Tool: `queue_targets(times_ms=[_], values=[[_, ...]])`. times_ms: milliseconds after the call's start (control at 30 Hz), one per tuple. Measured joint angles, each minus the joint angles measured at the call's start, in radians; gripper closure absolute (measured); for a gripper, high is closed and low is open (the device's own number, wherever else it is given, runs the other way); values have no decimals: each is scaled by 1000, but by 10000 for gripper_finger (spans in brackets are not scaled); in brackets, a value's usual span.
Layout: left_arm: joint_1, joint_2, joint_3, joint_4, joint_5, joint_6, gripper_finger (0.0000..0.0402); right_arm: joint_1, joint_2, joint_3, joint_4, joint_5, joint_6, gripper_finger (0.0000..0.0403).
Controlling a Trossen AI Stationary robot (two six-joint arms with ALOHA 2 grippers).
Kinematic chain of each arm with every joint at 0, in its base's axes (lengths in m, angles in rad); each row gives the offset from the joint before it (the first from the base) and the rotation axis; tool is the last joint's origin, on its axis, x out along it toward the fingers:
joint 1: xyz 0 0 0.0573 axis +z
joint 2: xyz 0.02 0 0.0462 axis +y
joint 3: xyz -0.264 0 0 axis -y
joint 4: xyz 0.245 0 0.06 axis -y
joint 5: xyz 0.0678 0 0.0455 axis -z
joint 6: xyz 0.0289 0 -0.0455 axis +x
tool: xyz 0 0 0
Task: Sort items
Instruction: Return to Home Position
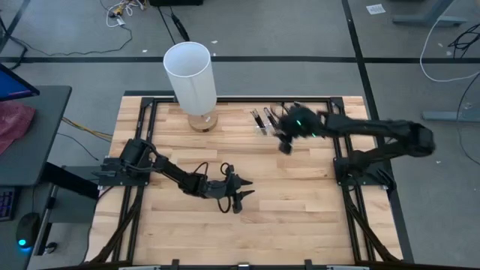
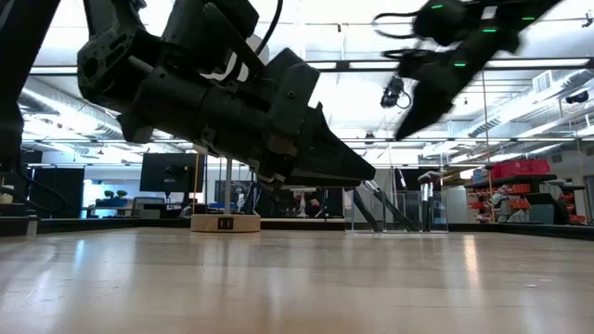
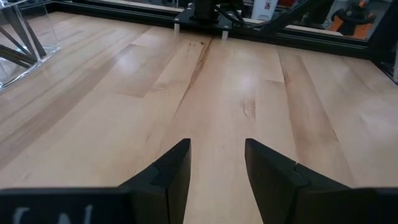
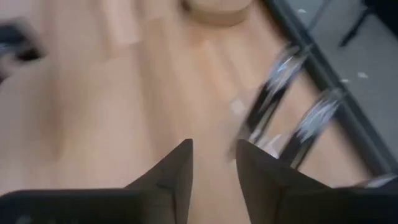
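Both grippers empty, fingers parted: left gripper [image 1: 238, 201] low, central; right gripper [image 1: 285, 145] raised by brushes [image 1: 262, 120].

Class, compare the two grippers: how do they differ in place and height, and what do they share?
The left gripper is over the middle of the table; the right gripper is beside the holder at the back. The left hangs close to the table, the right well above it. Both are open and empty.

I see the makeup brushes [image 1: 260, 120] gathered in the clear organizer [image 2: 401, 209] near the desk's [image 1: 300, 195] far edge; dark handles, silver ferrules; some lean, some stand upright.
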Motion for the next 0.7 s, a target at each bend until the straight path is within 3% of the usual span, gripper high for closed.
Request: queue_targets(times_ms=[167, 400, 600, 700], values=[[-14, 0, 0, -1, -7, 0, 248, 132, -268, -225, 32, -2, 147, 307], [-12, 0, 0, 4, -23, 0, 248, 337, -590, -417, 75, -22, 350, 339], [-7, 0, 0, 13, -38, -3, 248, 461, -692, -575, 268, -55, 370, 378], [-7, 0, 0, 15, -38, -16, 248, 489, -697, -667, 449, -89, 348, 396]])
